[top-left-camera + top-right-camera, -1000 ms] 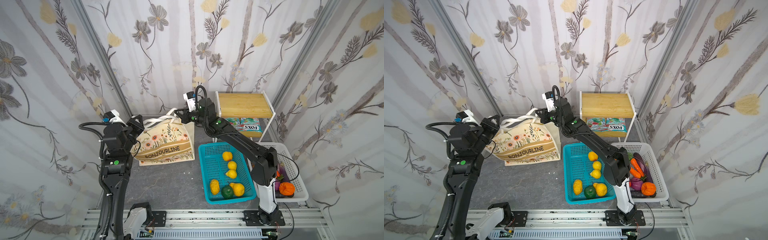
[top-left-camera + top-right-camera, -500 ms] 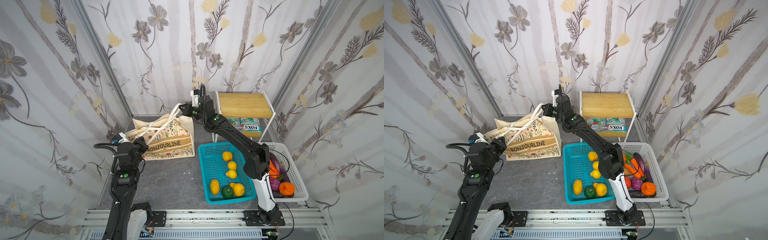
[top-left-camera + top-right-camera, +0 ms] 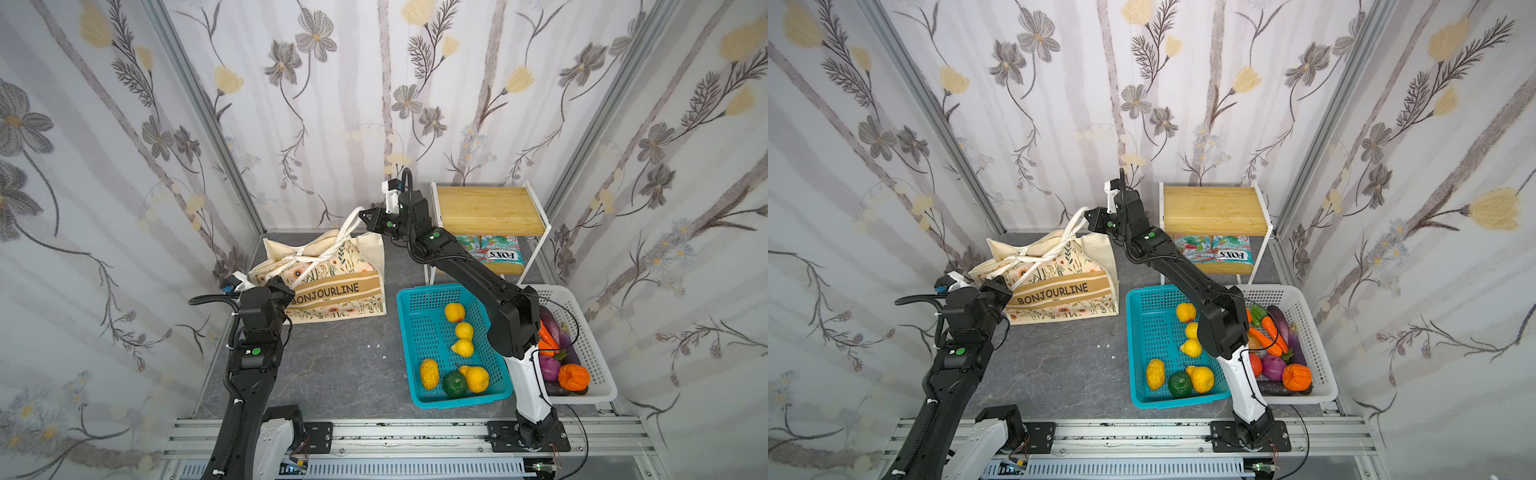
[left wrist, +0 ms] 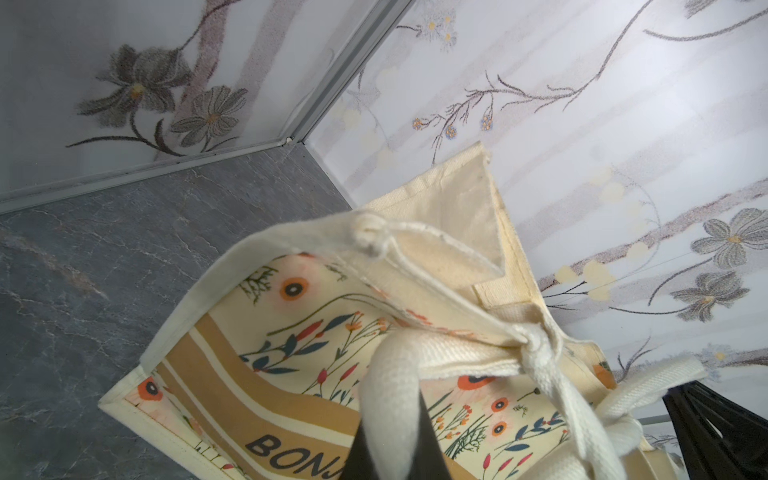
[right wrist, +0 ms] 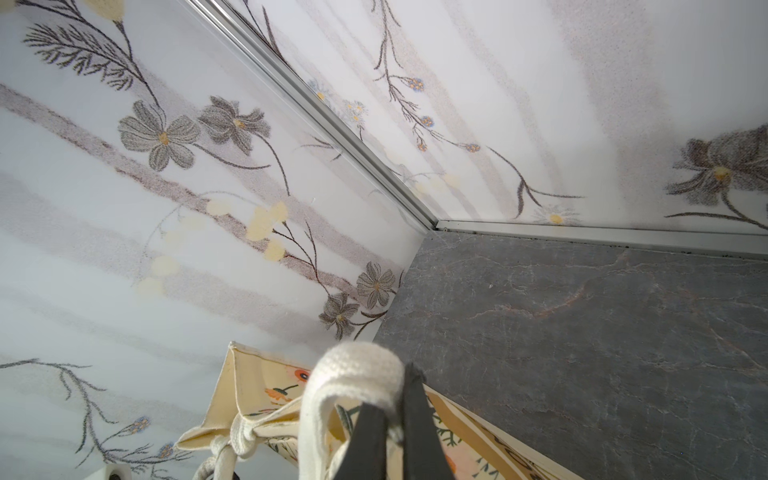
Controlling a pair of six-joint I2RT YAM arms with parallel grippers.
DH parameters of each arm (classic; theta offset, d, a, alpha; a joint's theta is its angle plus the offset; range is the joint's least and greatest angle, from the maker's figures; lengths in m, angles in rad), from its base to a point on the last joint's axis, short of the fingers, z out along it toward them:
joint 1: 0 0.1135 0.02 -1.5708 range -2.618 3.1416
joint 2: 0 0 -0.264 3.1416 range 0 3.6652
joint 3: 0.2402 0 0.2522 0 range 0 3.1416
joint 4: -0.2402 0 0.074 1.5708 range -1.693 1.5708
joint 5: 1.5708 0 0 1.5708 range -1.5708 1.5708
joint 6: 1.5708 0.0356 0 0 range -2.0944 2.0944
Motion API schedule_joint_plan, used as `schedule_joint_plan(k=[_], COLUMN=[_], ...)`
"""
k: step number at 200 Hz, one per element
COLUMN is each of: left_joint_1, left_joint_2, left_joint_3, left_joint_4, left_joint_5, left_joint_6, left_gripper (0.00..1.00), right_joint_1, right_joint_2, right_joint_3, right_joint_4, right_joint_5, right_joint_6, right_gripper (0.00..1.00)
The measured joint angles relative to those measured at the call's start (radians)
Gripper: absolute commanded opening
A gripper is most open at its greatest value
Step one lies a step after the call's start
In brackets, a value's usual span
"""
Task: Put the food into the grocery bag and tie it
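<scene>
Grey tabletop (image 3: 332,365), knotted tote (image 3: 332,291); left claw (image 4: 392,440), right claw (image 5: 390,432) each tight on a handle (image 5: 357,365), clearest in wrist views.

Bright, even, diffuse light in both top views, seemingly from overhead; we spot no hard glare. Shadows on the grey tabletop (image 3: 340,374) are faint and soft-edged. We note wide-angle bending at the edges: the wall posts (image 3: 201,104) lean outward. Both top views are sharp, with good colour. In both wrist views the bag handle (image 4: 390,395) sits right at the lens and goes soft. The walls there look washed out and a bit grainy, while the tabletop veins stay crisp.
</scene>
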Motion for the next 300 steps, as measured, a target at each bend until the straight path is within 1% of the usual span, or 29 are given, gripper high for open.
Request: schedule_joint_plan(k=[16, 28, 71, 86, 99, 123, 168, 189, 197, 216, 223, 233, 255, 269, 277, 288, 300], left_joint_1=[-0.026, -0.040, -0.045, -0.045, -0.045, -0.058, -0.167, -0.198, -0.203, -0.208, -0.209, -0.210, -0.210, -0.209, -0.209, -0.209, -0.209], left_joint_2=[0.035, 0.050, 0.087, 0.092, 0.101, 0.125, 0.165, 0.191, 0.201, 0.215, 0.216, 0.216, 0.200, 0.191, 0.188, 0.188, 0.187], left_joint_3=[0.006, 0.006, -0.047, -0.070, -0.073, -0.055, -0.010, 0.022, 0.031, 0.037, 0.037, 0.037, 0.038, 0.044, 0.050, 0.056, 0.058], left_joint_4=[0.009, 0.021, 0.094, 0.120, 0.134, 0.139, 0.122, 0.119, 0.119, 0.119, 0.119, 0.117, 0.108, 0.102, 0.096, 0.092, 0.089], left_joint_5=[-0.015, -0.048, -0.163, -0.179, -0.179, -0.186, -0.237, -0.256, -0.260, -0.261, -0.261, -0.261, -0.262, -0.261, -0.261, -0.257, -0.248], left_joint_6=[-0.003, -0.003, -0.025, -0.042, -0.052, -0.061, -0.089, -0.089, -0.089, -0.089, -0.089, -0.089, -0.085, -0.078, -0.071, -0.066, -0.066], left_gripper=[0.00, 0.00, 0.00, 0.00, 0.00, 0.00, 0.00, 0.00, 0.00, 0.02, 0.02, 0.04, 0.11, 0.14, 0.17, 0.18, 0.22], right_joint_1=[-0.008, -0.011, -0.017, -0.027, -0.033, -0.035, -0.037, -0.035, -0.034, -0.029, -0.025, -0.019, -0.009, -0.002, 0.000, 0.001, 0.001], right_joint_2=[0.004, 0.005, 0.005, 0.005, 0.005, 0.005, 0.005, 0.004, 0.003, -0.005, -0.010, -0.024, -0.045, -0.053, -0.057, -0.064, -0.071], right_joint_3=[0.000, -0.002, -0.005, -0.006, -0.010, -0.009, 0.004, 0.006, 0.008, 0.007, 0.002, -0.015, -0.034, -0.038, -0.042, -0.050, -0.054], right_joint_4=[0.040, 0.065, 0.090, 0.088, 0.081, 0.072, 0.068, 0.068, 0.068, 0.064, 0.063, 0.063, 0.065, 0.065, 0.070, 0.094, 0.117], right_joint_5=[-0.019, -0.030, -0.092, -0.129, -0.132, -0.119, -0.040, -0.003, 0.008, 0.029, 0.037, 0.052, 0.070, 0.083, 0.087, 0.089, 0.089], right_joint_6=[0.011, 0.028, 0.076, 0.083, 0.083, 0.048, -0.071, -0.131, -0.153, -0.190, -0.200, -0.214, -0.244, -0.252, -0.263, -0.275, -0.277], right_gripper=[0.00, 0.00, 0.00, 0.00, 0.00, 0.00, 0.00, 0.00, 0.05, 0.09, 0.12, 0.20, 0.29, 0.43, 0.50, 0.55, 0.57])
